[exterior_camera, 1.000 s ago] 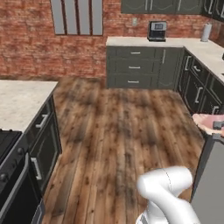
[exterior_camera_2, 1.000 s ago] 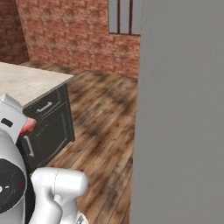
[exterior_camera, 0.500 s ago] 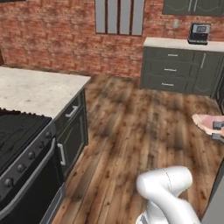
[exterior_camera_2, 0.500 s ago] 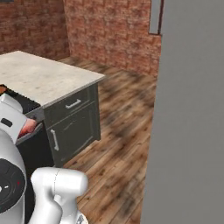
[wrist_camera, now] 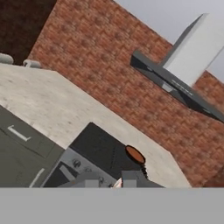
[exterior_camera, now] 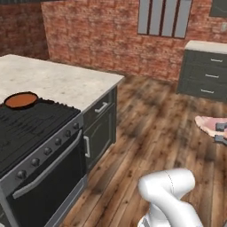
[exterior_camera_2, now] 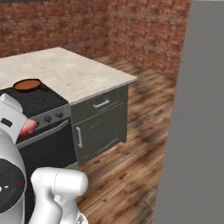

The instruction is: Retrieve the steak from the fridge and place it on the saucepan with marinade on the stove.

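I've got the steak (exterior_camera: 208,125) clamped in my gripper (exterior_camera: 219,133), jaws closed on the far edge of the slab. In the left base view it hangs at the right edge, over the wood floor (exterior_camera: 146,128), well apart from the stove (exterior_camera: 31,133). In the right base view a bit of pink meat shows just past my wrist, low on the left.

Target is the saucepan (exterior_camera: 20,100) w/ marinade (exterior_camera: 20,101), sitting at the back right of the stove top, next to the pale countertop (exterior_camera: 66,82). Hand view shows the same pan (wrist_camera: 134,154) small and far off, under the range hood (wrist_camera: 183,83) and brick wall (exterior_camera: 97,35). The grey slab filling the right of the right base view is prob. the fridge (exterior_camera_2: 197,131), just beside me.

Step in hand, as I judge it: carry to the stove. To do it well:
- keep the squeeze firm; the slab is flat and prob. floppy, and only its edge is held, so no jerks.
- get the base close before reaching, since the pan is at the far side of the grates.
- come in above the pan rim, center over the sauce, lower till near, then let go.
- mind the pan's short handle and don't nudge the pan off its burner.

Risk: dropping from too high could splash sauce or land the meat half on the rim.
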Motion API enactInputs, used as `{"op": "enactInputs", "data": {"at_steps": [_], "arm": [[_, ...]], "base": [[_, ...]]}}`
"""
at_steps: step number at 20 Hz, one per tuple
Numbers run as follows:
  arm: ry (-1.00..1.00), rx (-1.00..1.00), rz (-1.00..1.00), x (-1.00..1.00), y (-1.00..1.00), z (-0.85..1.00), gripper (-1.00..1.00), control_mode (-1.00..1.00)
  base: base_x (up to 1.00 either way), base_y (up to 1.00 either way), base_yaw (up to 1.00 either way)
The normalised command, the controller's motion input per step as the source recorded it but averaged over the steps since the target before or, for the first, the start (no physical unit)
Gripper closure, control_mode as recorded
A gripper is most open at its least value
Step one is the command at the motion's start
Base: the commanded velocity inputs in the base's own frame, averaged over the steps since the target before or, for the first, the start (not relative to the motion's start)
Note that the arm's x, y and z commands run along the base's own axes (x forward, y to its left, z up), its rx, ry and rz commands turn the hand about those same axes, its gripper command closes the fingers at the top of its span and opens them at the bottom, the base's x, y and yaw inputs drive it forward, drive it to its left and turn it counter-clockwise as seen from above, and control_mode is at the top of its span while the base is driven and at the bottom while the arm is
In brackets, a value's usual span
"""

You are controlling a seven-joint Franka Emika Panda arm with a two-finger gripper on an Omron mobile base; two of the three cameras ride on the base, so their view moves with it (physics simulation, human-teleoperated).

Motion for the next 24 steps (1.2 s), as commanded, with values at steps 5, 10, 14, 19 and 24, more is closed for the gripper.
{"op": "enactInputs", "data": {"at_steps": [5,10,14,19,24], "arm": [[0.00,0.00,0.00,0.00,0.00,0.00,1.00,1.00],[0.00,0.00,0.00,0.00,0.00,0.00,1.00,1.00],[0.00,0.00,0.00,0.00,0.00,0.00,1.00,1.00],[0.00,0.00,0.00,0.00,0.00,0.00,1.00,1.00],[0.00,0.00,0.00,0.00,0.00,0.00,1.00,1.00]], "base": [[0.00,0.00,0.38],[0.09,0.00,0.34],[0.26,0.00,0.31],[0.32,0.00,0.30],[0.40,0.00,0.29]]}}
